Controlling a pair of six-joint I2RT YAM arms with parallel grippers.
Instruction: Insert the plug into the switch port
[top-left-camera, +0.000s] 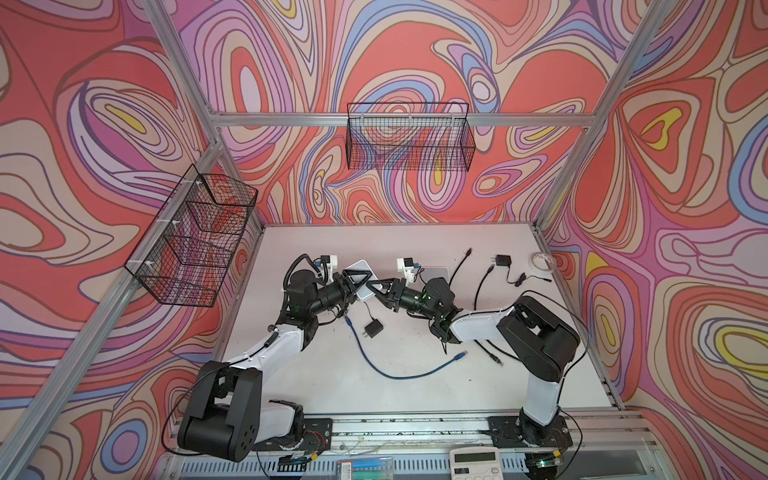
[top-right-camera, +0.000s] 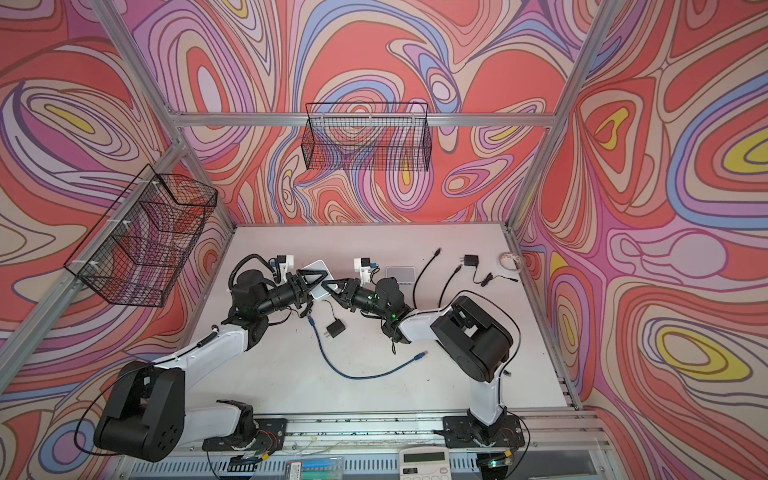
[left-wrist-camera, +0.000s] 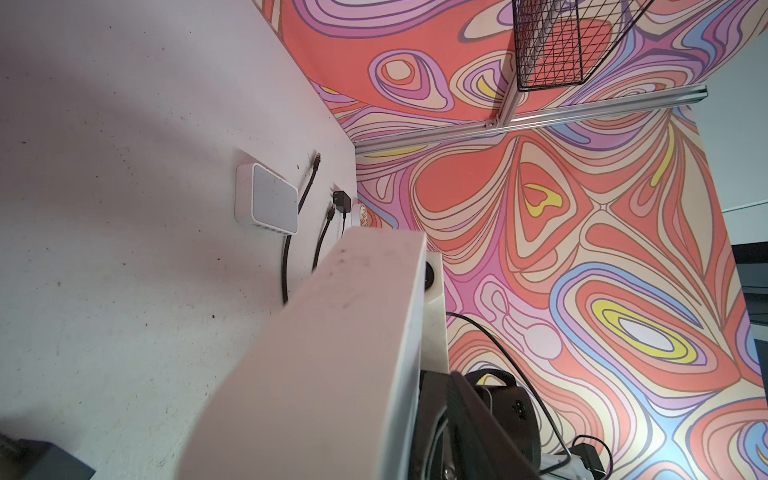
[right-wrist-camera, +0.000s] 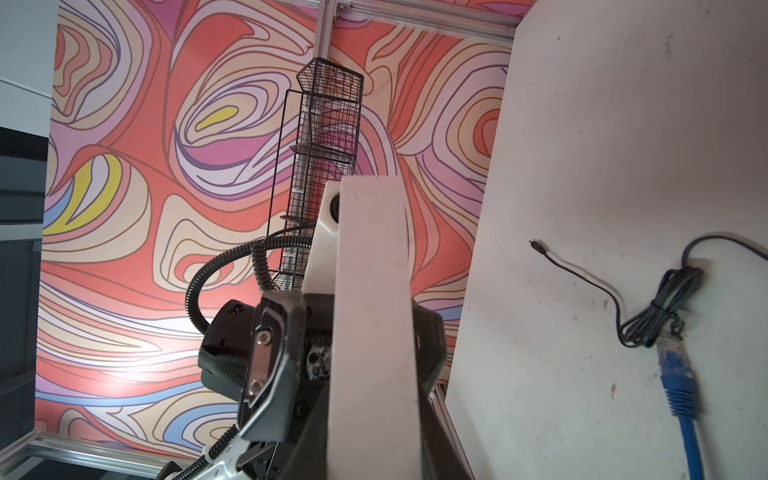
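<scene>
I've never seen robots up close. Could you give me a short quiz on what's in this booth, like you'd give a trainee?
1. The cable looping across the middle of the table is: A red, B blue, C yellow.
2. True or false: the left claw and the right claw both reach the same switch.
3. How many wire baskets hang on the frame?

Key: 1 B; 2 true; 3 two.
</scene>
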